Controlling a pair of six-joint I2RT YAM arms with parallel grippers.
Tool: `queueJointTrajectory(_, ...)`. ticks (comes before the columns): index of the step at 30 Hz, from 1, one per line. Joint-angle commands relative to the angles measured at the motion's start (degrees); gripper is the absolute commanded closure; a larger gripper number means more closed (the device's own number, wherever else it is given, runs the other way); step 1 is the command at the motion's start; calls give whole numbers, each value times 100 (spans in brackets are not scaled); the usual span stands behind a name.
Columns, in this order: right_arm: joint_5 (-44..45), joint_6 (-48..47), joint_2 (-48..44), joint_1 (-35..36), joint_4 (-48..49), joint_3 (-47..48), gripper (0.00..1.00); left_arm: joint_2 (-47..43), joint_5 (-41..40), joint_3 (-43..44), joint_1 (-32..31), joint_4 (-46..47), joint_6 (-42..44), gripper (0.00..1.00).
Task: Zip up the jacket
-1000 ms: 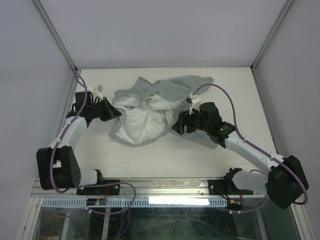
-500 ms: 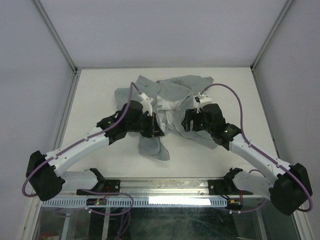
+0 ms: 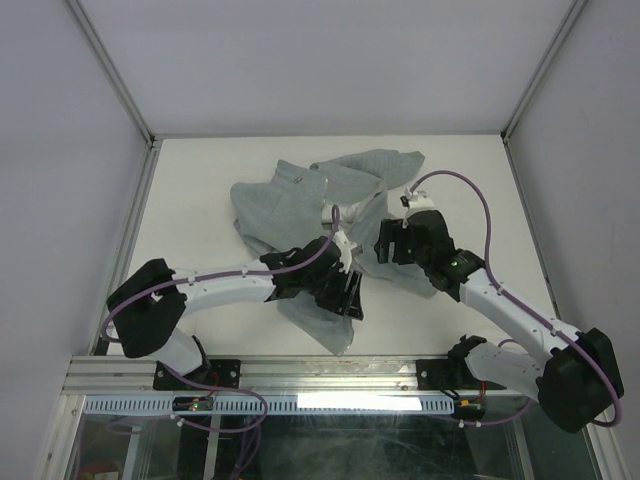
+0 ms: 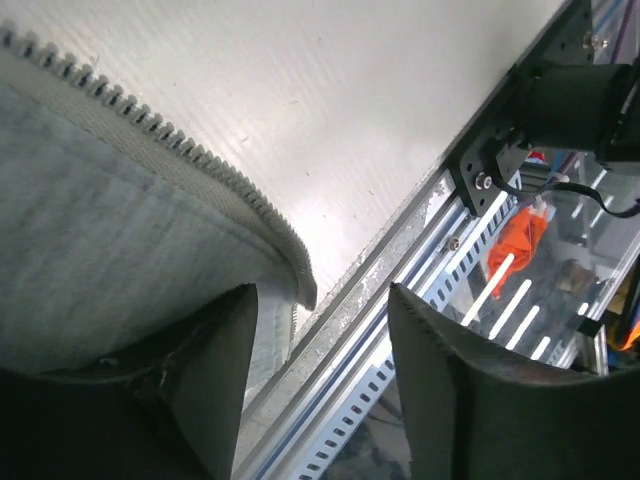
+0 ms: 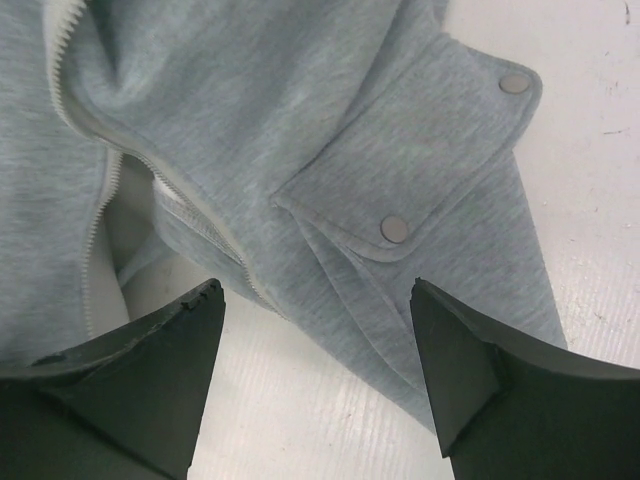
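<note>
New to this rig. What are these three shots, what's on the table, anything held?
Two robot arms are bolted at the near edge of a table, each ending in a two-finger gripper. The wide picture comes from a fixed camera above and behind them: a grey-green jacket lies there, the left gripper over its near part, the right gripper at its right side. The other two pictures come from wrist cameras; the dark shapes at the bottom are each gripper's own fingers. The left wrist view shows the jacket's zipper teeth beside one finger; the right wrist view looks down on a pocket flap with two snaps. Both grippers stand open, holding nothing.
</note>
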Motion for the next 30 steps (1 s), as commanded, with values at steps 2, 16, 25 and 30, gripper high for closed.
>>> queueJointTrajectory(2, 103, -115, -104, -100, -26, -21, 22, -1303, -512, 323, 109, 12, 446, 36)
queueJointTrajectory(16, 186, 566, 383, -357, -996, 46, 21, -1199, -499, 235, 2108, 134, 832, 42)
queueJointTrajectory(25, -488, 884, 952, -305, -943, -10, 25, 1018, -1468, 1181, 3299, 744, 796, 54)
queueJointTrajectory(30, -816, 1061, 1182, 71, -704, -56, 27, 1760, -2175, 1669, 3883, 993, 834, 55)
